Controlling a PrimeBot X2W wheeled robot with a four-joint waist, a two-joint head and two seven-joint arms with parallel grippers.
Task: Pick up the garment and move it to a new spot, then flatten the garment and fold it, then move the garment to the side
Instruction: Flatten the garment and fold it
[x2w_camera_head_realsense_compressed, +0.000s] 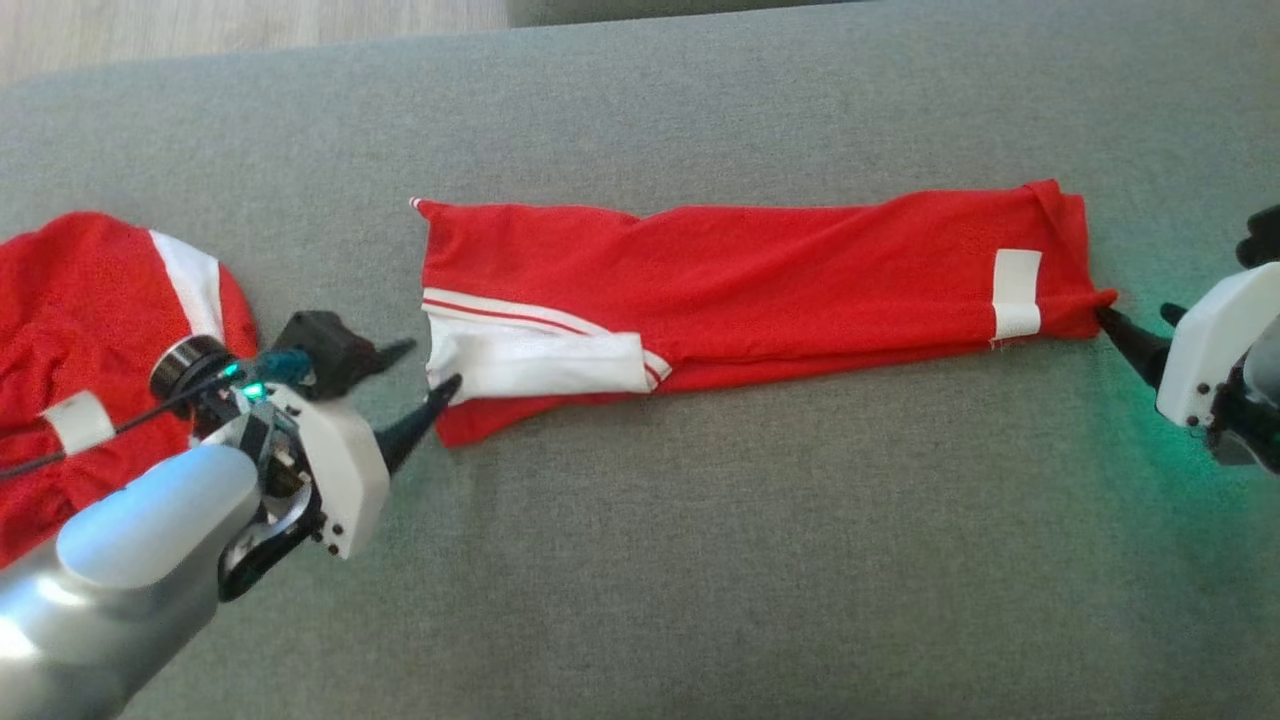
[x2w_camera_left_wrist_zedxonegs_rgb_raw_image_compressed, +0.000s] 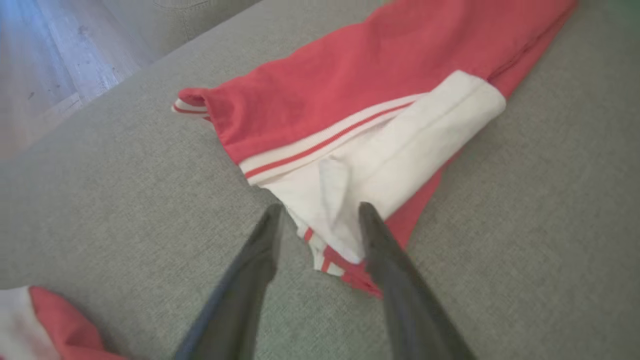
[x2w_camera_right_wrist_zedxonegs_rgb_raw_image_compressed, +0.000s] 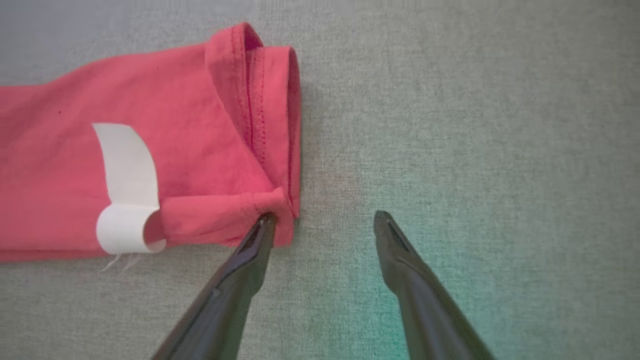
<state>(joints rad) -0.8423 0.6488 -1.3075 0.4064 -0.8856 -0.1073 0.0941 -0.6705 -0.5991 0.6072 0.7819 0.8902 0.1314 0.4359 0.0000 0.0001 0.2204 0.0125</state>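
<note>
Grey cushion fills the scene, with a strip of wood floor at the far left corner. And there's the garment, red, folded into one long band, lying flat across the middle of the cushion and running left to right. Its far edge is fairly straight; the near edge slants outward toward the left.

Over at the left edge a second garment, red with white panels, sits bunched up, well apart from the band.

The silver left arm comes in from the near left. The left gripper is right at the band's left end, jaws parted. From the wrist you see its fingers straddling the near left corner of the cloth, which lies slack on the cushion between them, not pinched.

The right gripper is at the other end, jaws spread wide and holding nothing. In the right wrist view one fingertip touches the hemmed near right corner, while the other finger rests over bare cushion just beside it. A green glow falls on the cushion there.

Smaller details now: a white sleeve with thin red stripes is folded over the left end, and a white tag wraps around the near edge close to the right end.
</note>
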